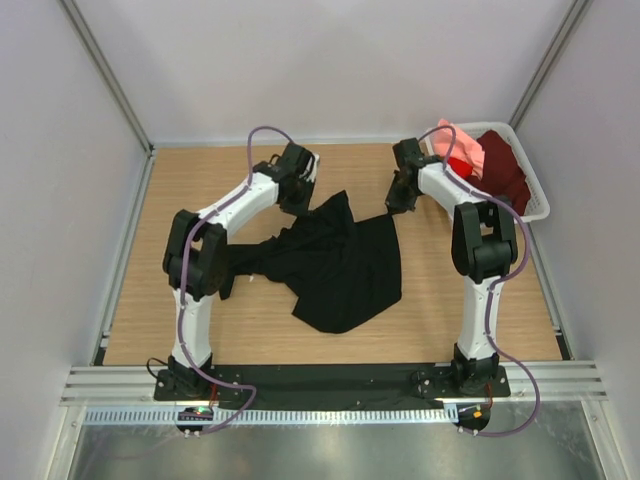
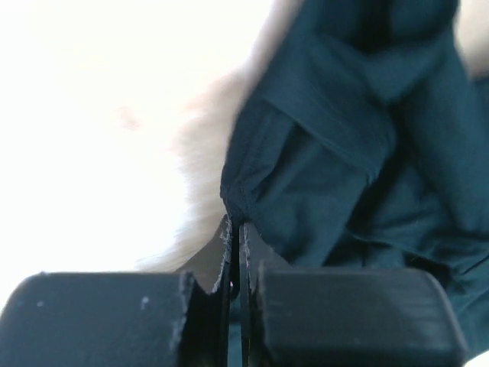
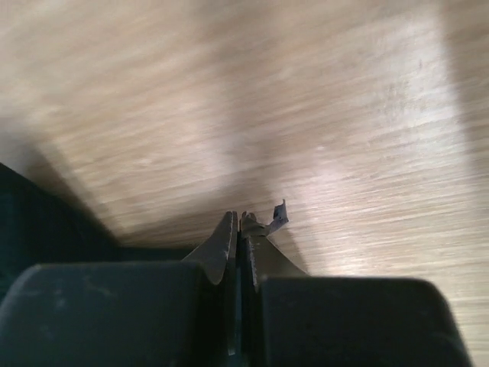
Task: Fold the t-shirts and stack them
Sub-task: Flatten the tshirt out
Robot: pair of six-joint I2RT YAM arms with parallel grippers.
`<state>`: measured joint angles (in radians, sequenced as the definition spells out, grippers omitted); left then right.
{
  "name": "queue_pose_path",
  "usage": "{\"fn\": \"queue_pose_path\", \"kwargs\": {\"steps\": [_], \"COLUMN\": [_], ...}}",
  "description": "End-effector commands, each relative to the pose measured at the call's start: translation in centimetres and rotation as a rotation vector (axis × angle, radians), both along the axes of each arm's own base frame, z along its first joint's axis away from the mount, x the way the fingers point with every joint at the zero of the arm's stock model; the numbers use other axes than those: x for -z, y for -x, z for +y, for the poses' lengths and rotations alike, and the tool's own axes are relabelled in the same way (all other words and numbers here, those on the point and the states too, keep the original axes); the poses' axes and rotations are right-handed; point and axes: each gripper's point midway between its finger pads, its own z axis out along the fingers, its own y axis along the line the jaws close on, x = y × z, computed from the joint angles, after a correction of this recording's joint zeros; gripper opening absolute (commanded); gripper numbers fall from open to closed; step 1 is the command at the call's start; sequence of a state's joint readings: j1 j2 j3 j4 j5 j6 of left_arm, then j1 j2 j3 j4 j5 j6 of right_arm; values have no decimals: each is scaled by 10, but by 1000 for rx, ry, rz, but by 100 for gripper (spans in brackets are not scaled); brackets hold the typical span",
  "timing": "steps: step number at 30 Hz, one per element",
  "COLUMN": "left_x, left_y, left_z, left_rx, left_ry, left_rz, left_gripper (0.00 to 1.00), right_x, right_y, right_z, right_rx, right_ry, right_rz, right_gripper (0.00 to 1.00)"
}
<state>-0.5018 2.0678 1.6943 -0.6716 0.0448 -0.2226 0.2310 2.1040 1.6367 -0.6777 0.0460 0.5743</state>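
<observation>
A large black t-shirt (image 1: 340,265) lies crumpled in the middle of the wooden table. My left gripper (image 1: 303,203) sits at its far left corner. In the left wrist view the left gripper (image 2: 235,223) is shut, with the hem of the black t-shirt (image 2: 344,168) running into its tips. My right gripper (image 1: 397,205) is at the shirt's far right corner. In the right wrist view the right gripper (image 3: 238,216) is shut on a thin corner of the black t-shirt. There the black t-shirt (image 3: 30,222) shows only at the lower left, and as a small bit poking out between the tips.
A white basket (image 1: 538,203) at the back right holds a salmon-pink t-shirt (image 1: 462,145), a red one (image 1: 460,166) and a maroon one (image 1: 503,165). Grey walls close in the table (image 1: 200,180) on three sides. A metal rail runs along the near edge.
</observation>
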Motion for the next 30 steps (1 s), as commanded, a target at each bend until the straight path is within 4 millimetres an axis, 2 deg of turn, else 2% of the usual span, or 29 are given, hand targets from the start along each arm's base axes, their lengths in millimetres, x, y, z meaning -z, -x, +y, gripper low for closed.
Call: {"fn": "queue_pose_path", "kwargs": {"steps": [1,2,3,4,6,7,9,10,11,12,13,14,15,16,17,18,19,20,21,22,23,24,25,27,28,30], "left_x": [-102,-121,-157,-193,-236,-273,-301,-323,-321,-326,-323,-305,-292,-280,-249,-233,-217,-203,-168,-150,-136,-114,-107,-104,-97,-105], "left_y": [-45,-46,-46,-53,-47,-42,-32,-21,-18,-16,-12,-2,3,6,19,26,32,43,55,64,71,84,88,88,89,76], "left_z": [49,61,72,90,110,124,145,155,170,177,186,198,211,215,217,223,223,225,225,231,234,237,243,239,223,198], "left_rx": [-207,-254,-290,-351,-402,-448,-499,-524,-562,-585,-604,-627,-656,-682,-680,-697,-726,-742,-743,-792,-806,-822,-848,-846,-796,-712], "left_ry": [-34,-32,-8,-5,-12,-11,-31,-13,-36,-26,-38,-70,-86,-73,-82,-84,-66,-62,-72,-60,-55,-66,-67,-26,45,182], "left_rz": [-229,-253,-319,-401,-478,-562,-626,-674,-678,-702,-705,-680,-660,-638,-569,-532,-493,-457,-367,-312,-275,-226,-215,-223,-190,-207], "left_gripper": [0,0,0,0,0,0,0,0,0,0,0,0,0,0,0,2,7,12,22,28,37,57,64,69,70,72], "right_x": [-83,-102,-120,-165,-207,-251,-285,-302,-325,-331,-321,-321,-330,-296,-305,-294,-247,-233,-234,-190,-182,-168,-143,-126,-114,-111], "right_y": [-43,-47,-46,-55,-53,-50,-38,-32,-19,-11,-4,5,19,31,44,53,68,76,86,101,105,111,125,133,139,141], "right_z": [-8,-16,-22,-28,-36,-41,-51,-56,-61,-63,-66,-66,-68,-67,-65,-63,-59,-58,-57,-56,-47,-43,-36,-29,-27,-18], "right_rx": [26,36,41,57,58,67,79,90,102,102,103,104,107,94,91,81,62,55,48,38,10,-6,-38,-66,-75,-101], "right_ry": [2,26,40,33,40,34,51,60,60,64,75,74,65,62,33,18,6,-4,-21,-20,-67,-81,-107,-133,-144,-185], "right_rz": [-190,-222,-235,-332,-407,-501,-559,-594,-641,-649,-622,-617,-642,-564,-612,-601,-504,-486,-519,-430,-434,-416,-359,-323,-294,-292], "right_gripper": [1,1,1,1,1,1,1,1,1,1,1,1,1,1,1,1,1,1,1,1,1,1,1,1,1,1]}}
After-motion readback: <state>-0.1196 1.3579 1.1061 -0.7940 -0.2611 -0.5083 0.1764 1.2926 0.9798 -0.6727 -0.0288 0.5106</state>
